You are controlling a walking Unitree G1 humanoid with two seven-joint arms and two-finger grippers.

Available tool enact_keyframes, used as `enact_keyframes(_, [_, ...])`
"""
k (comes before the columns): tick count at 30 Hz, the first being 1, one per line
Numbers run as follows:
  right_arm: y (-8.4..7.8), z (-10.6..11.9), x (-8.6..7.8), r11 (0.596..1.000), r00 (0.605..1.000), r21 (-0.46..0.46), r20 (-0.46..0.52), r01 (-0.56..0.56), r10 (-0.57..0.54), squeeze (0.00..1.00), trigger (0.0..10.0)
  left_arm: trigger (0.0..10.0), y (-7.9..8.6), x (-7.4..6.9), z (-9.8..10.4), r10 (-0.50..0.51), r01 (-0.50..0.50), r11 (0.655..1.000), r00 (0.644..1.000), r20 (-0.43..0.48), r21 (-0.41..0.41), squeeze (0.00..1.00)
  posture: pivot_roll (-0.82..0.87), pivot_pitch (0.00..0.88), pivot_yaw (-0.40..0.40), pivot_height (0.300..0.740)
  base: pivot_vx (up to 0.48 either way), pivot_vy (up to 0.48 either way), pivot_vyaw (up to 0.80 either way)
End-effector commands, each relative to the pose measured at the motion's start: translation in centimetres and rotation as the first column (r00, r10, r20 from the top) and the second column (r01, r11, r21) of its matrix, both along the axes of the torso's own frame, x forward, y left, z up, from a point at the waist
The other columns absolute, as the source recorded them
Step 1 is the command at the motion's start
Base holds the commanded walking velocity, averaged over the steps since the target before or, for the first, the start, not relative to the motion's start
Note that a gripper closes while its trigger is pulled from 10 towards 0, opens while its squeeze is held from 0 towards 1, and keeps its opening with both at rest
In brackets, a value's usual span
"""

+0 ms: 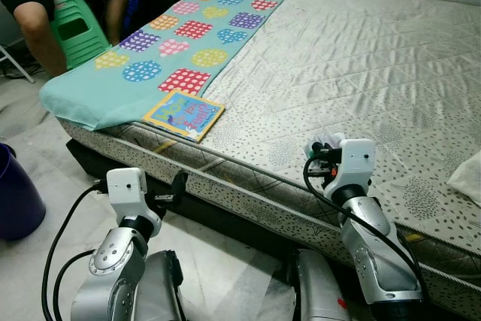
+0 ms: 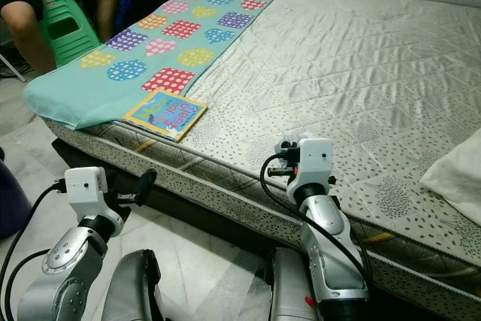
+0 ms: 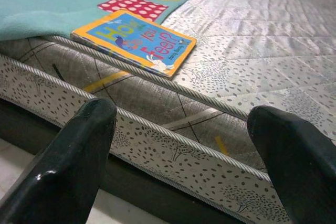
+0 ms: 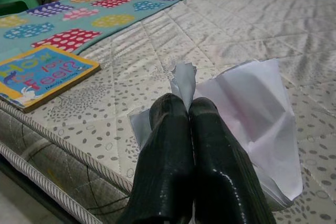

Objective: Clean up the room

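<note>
A crumpled white paper (image 4: 252,108) lies near the front edge of the grey patterned mattress (image 1: 361,73). My right gripper (image 4: 189,114) is shut on it, with the sheet sticking up around the fingertips; the same paper (image 1: 325,140) shows just past the right wrist. A children's picture book (image 1: 184,114) lies flat by the mattress edge, beside a teal blanket (image 1: 173,43) with coloured patches. My left gripper (image 3: 184,156) is open and holds nothing. It is held in front of the mattress side, facing the book (image 3: 135,40).
A dark purple bin (image 1: 15,197) stands on the floor at the left. A person's legs (image 1: 37,28) and a green plastic stool (image 1: 71,28) are beyond the bed's far left corner. Something white (image 2: 455,174) lies on the mattress at the right edge.
</note>
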State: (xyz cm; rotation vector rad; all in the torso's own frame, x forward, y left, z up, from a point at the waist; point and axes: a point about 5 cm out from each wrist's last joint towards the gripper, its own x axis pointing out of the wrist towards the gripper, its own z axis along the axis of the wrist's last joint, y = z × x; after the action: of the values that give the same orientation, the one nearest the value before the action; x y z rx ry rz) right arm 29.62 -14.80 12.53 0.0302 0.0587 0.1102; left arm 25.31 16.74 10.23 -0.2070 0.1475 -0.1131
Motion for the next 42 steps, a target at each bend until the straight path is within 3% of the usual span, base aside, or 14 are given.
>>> enact_keyframes(1, [-0.03, 0.37, -0.21, 1.000, 1.000, -0.006, 0.004, -0.002, 0.002, 0.00, 10.0, 10.0, 0.03, 0.10, -0.03, -0.006, 0.006, 1.000, 1.000, 0.003, 0.008, 0.00, -0.16, 0.000, 0.029, 0.523, 0.000, 0.000, 0.00])
enact_keyframes(6, [-0.06, -0.07, -0.42, 0.998, 0.999, -0.057, -0.019, 0.036, -0.037, 0.00, 10.0, 10.0, -0.01, 0.15, -0.10, -0.008, 0.008, 1.000, 1.000, 0.001, 0.009, 0.00, -0.16, 0.000, 0.028, 0.523, 0.000, 0.000, 0.00])
enact_keyframes(16, [0.14, -0.04, -0.37, 0.999, 1.000, -0.045, -0.026, 0.012, -0.013, 0.00, 10.0, 10.0, -0.05, 0.12, -0.20, -0.013, 0.013, 1.000, 1.000, -0.001, 0.008, 0.00, -0.16, 0.000, 0.028, 0.523, 0.000, 0.000, 0.00])
enact_keyframes(42, [0.00, -0.25, -0.53, 0.999, 0.999, -0.052, -0.040, -0.002, 0.000, 0.00, 10.0, 10.0, -0.22, 0.05, -0.31, -0.026, 0.026, 1.000, 1.000, -0.005, 0.008, 0.00, -0.17, 0.000, 0.031, 0.698, 0.000, 0.000, 0.00])
